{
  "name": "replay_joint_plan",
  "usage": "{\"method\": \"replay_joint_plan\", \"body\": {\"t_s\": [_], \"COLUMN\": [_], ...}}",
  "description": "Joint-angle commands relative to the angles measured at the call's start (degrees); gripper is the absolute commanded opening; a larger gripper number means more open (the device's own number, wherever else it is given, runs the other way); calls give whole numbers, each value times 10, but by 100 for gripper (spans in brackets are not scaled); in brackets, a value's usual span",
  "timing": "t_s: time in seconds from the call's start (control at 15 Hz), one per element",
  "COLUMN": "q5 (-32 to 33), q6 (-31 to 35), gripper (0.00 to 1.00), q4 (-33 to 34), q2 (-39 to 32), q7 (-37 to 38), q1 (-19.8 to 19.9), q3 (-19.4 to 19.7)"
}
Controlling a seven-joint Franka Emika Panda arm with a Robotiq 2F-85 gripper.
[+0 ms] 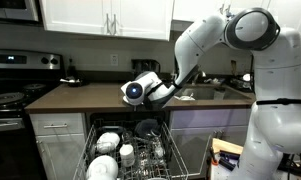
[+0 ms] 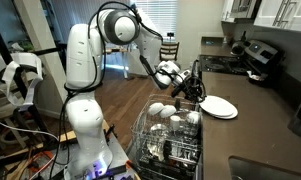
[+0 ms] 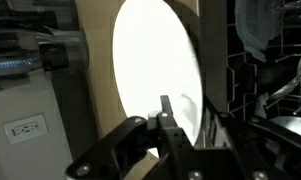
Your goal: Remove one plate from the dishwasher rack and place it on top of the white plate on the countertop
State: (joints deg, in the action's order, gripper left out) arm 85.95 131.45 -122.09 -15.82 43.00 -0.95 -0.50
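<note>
Wrist view: gripper (image 3: pixel 155 118) at white plate (image 3: pixel 155 55) on countertop (image 3: pixel 94 60); apart or clamped, cannot tell.

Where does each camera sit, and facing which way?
Exterior view: in front of the countertop, facing the cabinets; arm reaches in from the right.
Exterior view: beside the dishwasher rack, looking along the countertop; robot at left, gripper centre.
Wrist view: close on the white plate; fingertips at bottom.
Shared: both exterior views show rack and arm.

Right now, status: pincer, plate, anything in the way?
Pincer low over the countertop, open or shut unclear. White plate flat there, at the pincer's tips. Dishwasher rack holds dishes; nothing blocking.
</note>
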Motion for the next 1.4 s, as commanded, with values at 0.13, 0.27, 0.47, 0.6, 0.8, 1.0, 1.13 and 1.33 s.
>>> {"method": "replay_joint_plan", "body": {"t_s": [0.13, 0.27, 0.47, 0.6, 0.8, 1.0, 1.13, 1.33], "q5": [4, 3, 3, 4, 3, 2, -3, -5], "q6": [19, 17, 23, 30, 48, 56, 52, 56], "gripper": [36, 44, 63, 72, 81, 78, 90, 100], "q4": [-11, -14, -16, -17, -21, -24, -27, -34], "q2": [13, 17, 22, 26, 31, 37, 42, 52], "q7": [-6, -12, -12, -11, -12, -12, -14, -16], "q1": [13, 15, 17, 19, 18, 13, 8, 3], "q3": [3, 7, 9, 9, 8, 5, 1, -10]}}
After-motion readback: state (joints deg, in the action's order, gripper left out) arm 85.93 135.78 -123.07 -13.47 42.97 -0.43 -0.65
